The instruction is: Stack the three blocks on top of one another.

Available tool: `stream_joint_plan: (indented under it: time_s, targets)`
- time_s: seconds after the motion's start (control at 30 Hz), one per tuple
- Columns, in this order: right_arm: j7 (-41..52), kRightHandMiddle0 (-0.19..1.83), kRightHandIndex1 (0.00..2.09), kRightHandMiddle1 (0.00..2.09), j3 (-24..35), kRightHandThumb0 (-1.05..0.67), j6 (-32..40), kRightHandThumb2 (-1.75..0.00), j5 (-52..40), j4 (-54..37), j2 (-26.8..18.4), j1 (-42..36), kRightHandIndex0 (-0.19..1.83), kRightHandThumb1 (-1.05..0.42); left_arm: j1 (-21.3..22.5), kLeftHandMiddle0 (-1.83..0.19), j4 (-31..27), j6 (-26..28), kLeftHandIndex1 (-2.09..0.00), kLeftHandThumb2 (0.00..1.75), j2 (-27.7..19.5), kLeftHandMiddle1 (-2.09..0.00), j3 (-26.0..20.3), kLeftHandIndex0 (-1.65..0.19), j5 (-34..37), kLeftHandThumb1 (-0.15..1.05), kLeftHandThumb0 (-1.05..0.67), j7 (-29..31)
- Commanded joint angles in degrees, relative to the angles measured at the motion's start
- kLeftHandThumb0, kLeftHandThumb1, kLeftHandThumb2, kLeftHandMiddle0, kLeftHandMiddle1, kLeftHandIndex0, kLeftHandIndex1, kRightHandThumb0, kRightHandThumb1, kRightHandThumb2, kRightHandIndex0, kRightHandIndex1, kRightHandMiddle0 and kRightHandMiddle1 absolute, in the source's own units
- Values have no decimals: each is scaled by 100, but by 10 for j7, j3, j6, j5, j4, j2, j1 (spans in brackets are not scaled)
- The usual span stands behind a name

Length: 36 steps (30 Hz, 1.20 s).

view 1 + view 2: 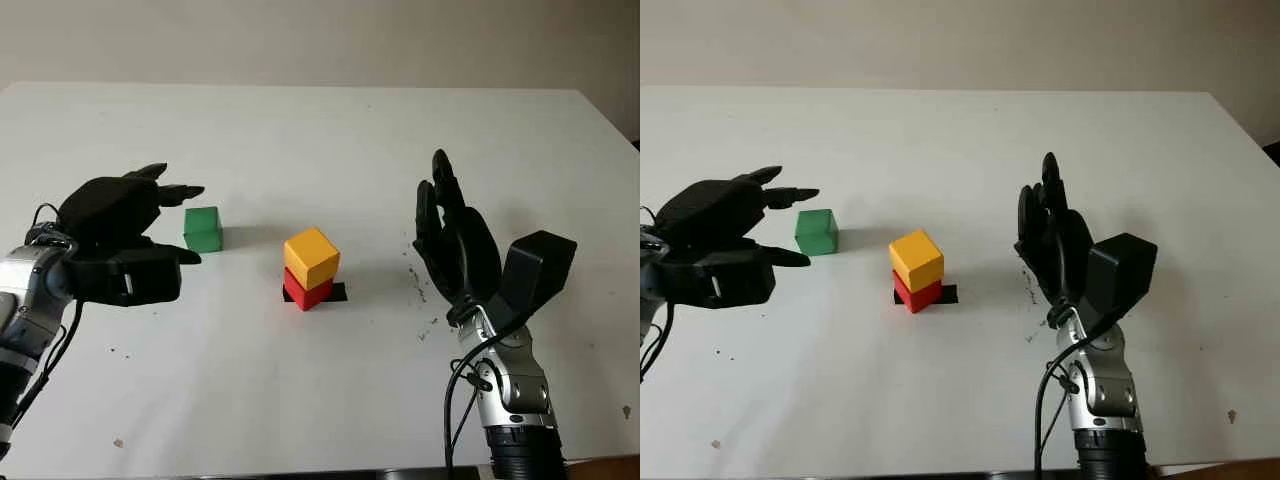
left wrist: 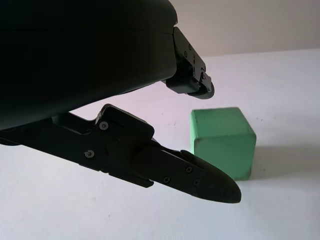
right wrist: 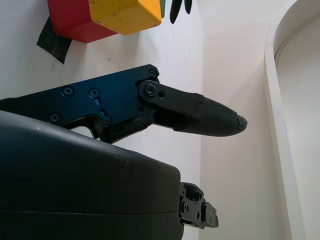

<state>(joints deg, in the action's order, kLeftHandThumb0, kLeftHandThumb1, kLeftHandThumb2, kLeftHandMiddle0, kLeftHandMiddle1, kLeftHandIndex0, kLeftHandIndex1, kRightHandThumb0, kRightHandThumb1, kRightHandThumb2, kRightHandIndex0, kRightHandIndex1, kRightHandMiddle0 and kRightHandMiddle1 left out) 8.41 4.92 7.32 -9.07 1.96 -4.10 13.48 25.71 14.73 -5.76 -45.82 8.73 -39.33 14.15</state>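
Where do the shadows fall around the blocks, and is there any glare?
Left eye view: the green block and the yellow block on the red block cast soft shadows to their right on the table; no glare. Left wrist view: a faint shadow beside the green block, left hand open. Right hand open.

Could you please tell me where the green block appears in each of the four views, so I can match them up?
Left eye view: green block left of centre, by the left hand's fingertips.
Right eye view: same spot, left of the yellow-on-red stack.
Left wrist view: right of centre, between the fingers.
Right wrist view: sliver behind the stack.
Shared landmark: the stack, except in the left wrist view.
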Motion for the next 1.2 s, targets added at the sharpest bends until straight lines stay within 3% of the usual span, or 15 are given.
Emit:
stream_joint_plan:
  time_s: [0.0, 0.23, 0.67, 0.83, 0.93, 1.0, 1.17]
  targets:
    - [-1, -19, 0, 0, 2, -66, -5, -65, 3, -3, -6, 7, -19, -105, 16, -4, 4, 3, -2, 6, 4, -4, 7, -34, -2, 103, -87, 4]
    - [2, -19, 0, 0, 3, -65, -3, -64, -1, -4, -6, 4, -19, -105, 21, -2, 8, 22, -1, 5, 11, -5, 19, -33, -15, 102, -86, 8]
    - [9, -19, 0, 0, 3, -64, 0, -64, -3, -8, -6, 2, -19, -105, 34, -6, 69, -7, -3, 7, 28, -6, 36, -39, -43, 105, -74, -97]
    - [5, -19, 0, 0, 3, -64, 8, -62, -3, -12, -6, 1, -19, -105, 34, -12, 82, -34, -13, 6, 30, -8, 29, -52, -23, 104, -66, -113]
    - [7, -19, 0, 0, 2, -64, 7, -62, -3, -14, -7, 0, -19, -105, 33, -19, 92, -51, -100, 7, 28, -6, 28, -16, -17, 105, -58, -130]
    - [7, -19, 0, 0, 2, -64, 5, -62, 0, -13, -8, 0, -19, -105, 34, -20, 95, -54, -112, 8, 27, -6, 29, -12, -15, 105, -57, -131]
    - [5, -19, 0, 0, 2, -64, 6, -61, 1, -13, -7, 1, -19, -105, 36, -21, 95, -49, -114, 8, 25, -6, 31, -11, -12, 105, -58, -113]
